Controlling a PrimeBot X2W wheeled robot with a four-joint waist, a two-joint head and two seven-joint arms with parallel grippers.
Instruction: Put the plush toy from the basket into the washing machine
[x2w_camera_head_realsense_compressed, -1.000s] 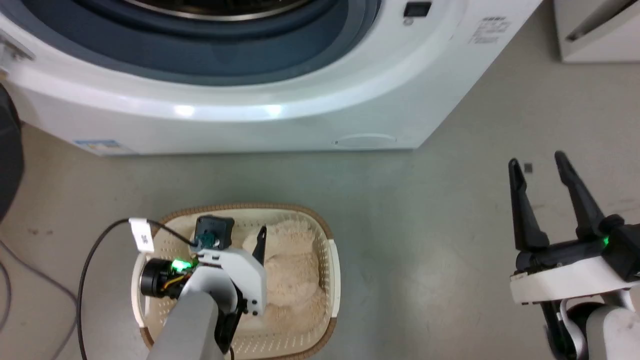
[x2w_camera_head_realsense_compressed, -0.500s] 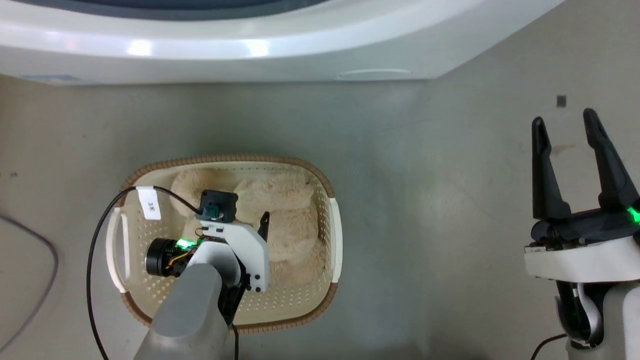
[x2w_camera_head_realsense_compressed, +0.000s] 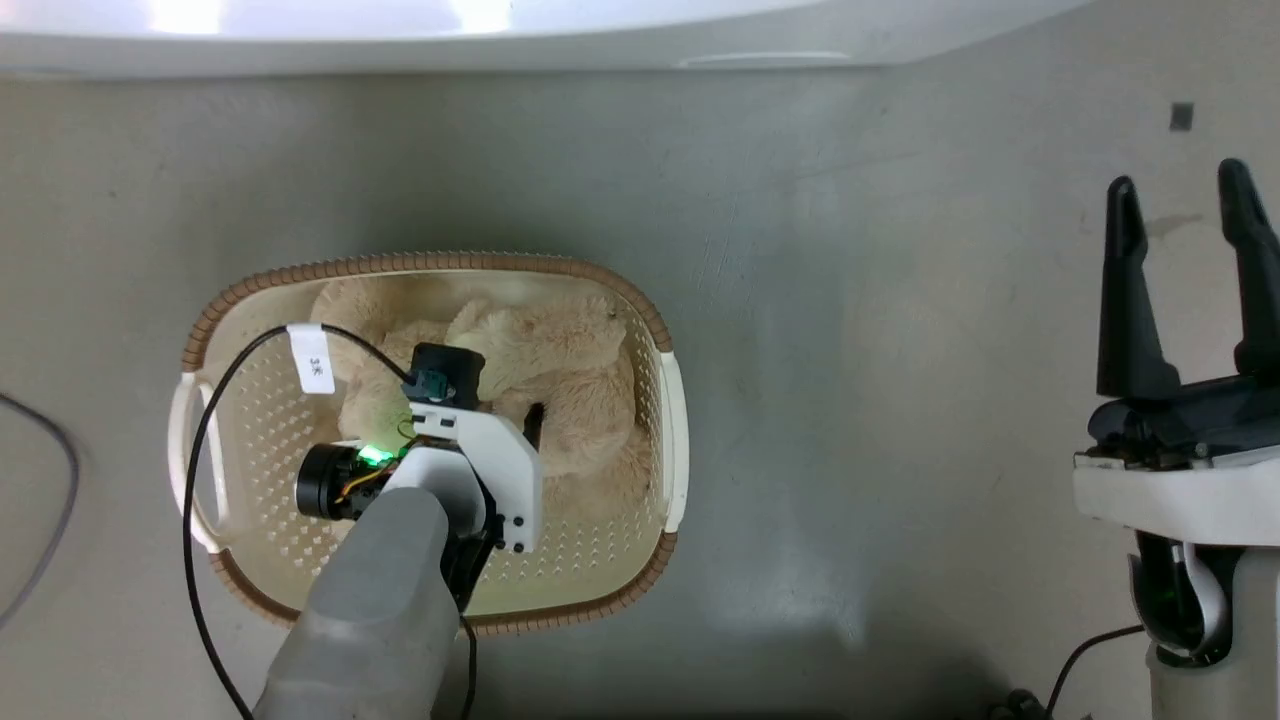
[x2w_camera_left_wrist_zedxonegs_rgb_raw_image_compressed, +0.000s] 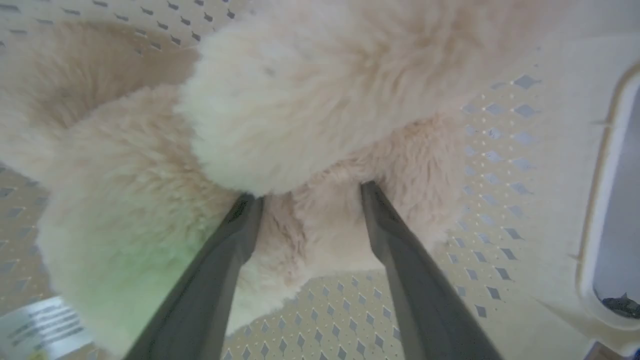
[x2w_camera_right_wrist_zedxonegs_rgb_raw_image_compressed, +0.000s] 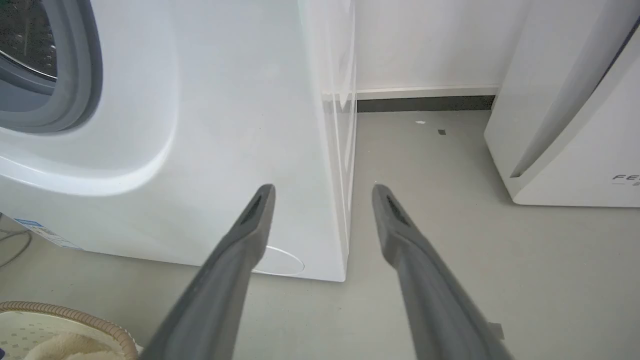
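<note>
One thin dark cable (x2w_camera_head_realsense_compressed: 45, 520) at far left, curving over the grey floor (x2w_camera_head_realsense_compressed: 850, 350). Next, the basket (x2w_camera_head_realsense_compressed: 430, 263), standing on that floor before the washing machine (x2w_camera_head_realsense_compressed: 600, 40), apart from its white front. Inside, crowding the basket's far and right parts, the plush toy (x2w_camera_head_realsense_compressed: 570, 400). Down in its fur, the left gripper (x2w_camera_left_wrist_zedxonegs_rgb_raw_image_compressed: 306, 195): fingers spread, tips pressed into the pile, fur between them, not yet clamped. Far right, the right gripper (x2w_camera_head_realsense_compressed: 1180, 200): fingers parted, empty, held over the floor, aimed at the washing machine's lower right corner.
</note>
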